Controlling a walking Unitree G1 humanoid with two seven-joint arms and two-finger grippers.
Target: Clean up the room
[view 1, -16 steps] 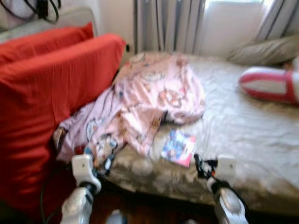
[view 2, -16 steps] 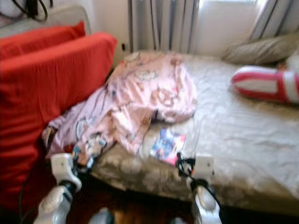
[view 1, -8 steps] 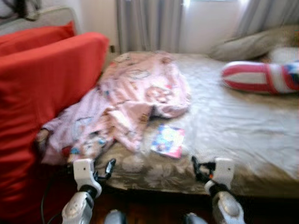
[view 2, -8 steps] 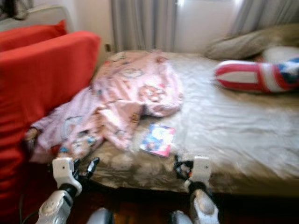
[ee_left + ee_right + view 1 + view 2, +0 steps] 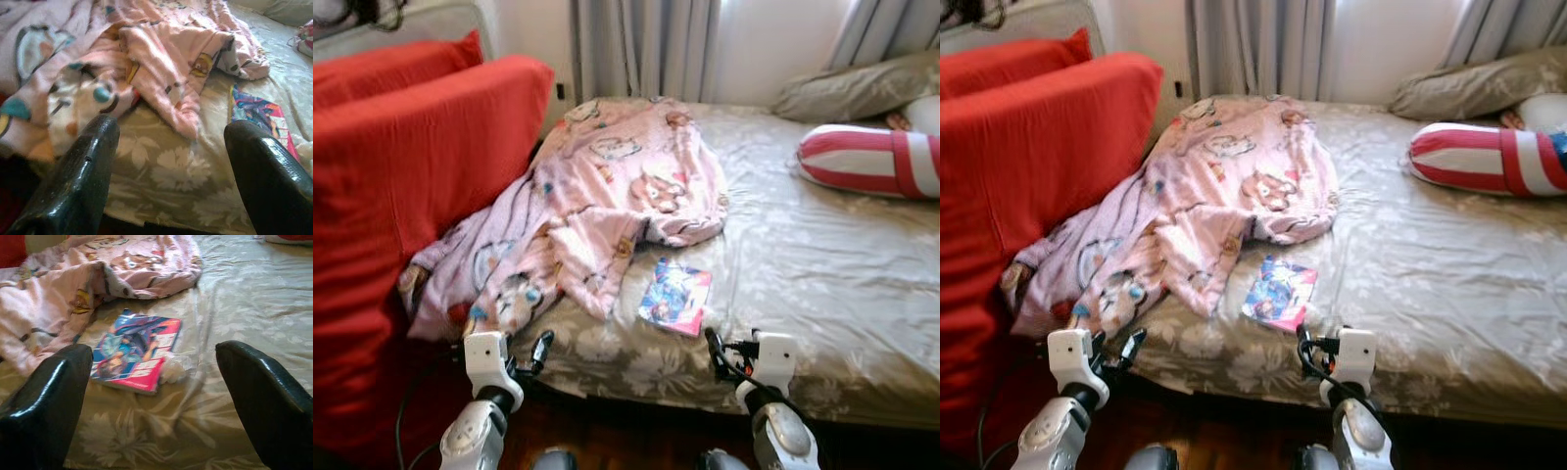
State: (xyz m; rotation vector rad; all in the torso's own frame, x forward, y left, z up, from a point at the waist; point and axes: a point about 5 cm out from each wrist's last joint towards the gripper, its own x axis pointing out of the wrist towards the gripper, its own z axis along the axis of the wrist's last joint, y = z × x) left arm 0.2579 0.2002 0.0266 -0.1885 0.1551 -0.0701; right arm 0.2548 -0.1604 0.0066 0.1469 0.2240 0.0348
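Note:
A pink cartoon-print blanket (image 5: pixel 607 206) lies crumpled over the left part of the bed (image 5: pixel 822 264) and hangs off its front corner. A colourful book (image 5: pixel 675 296) lies flat on the bedspread just right of the blanket, with a small white crumpled scrap (image 5: pixel 173 369) at its edge. My left gripper (image 5: pixel 530 357) is open, raised at the bed's front edge in front of the hanging blanket. My right gripper (image 5: pixel 722 357) is open at the front edge, just short of the book (image 5: pixel 137 351). In the left wrist view the blanket (image 5: pixel 146 54) and book (image 5: pixel 257 115) lie beyond the fingers (image 5: pixel 78 176).
A red sofa or cushion (image 5: pixel 401 196) stands tight against the bed's left side. A red-and-white striped bolster (image 5: pixel 871 162) and a beige pillow (image 5: pixel 862 90) lie at the far right. Grey curtains (image 5: pixel 646 49) hang behind the bed. Dark wooden floor (image 5: pixel 626 446) lies below.
The camera has shifted and steadied, so the picture is sharper. Both grippers hold about the same places at the bed's front edge, still open.

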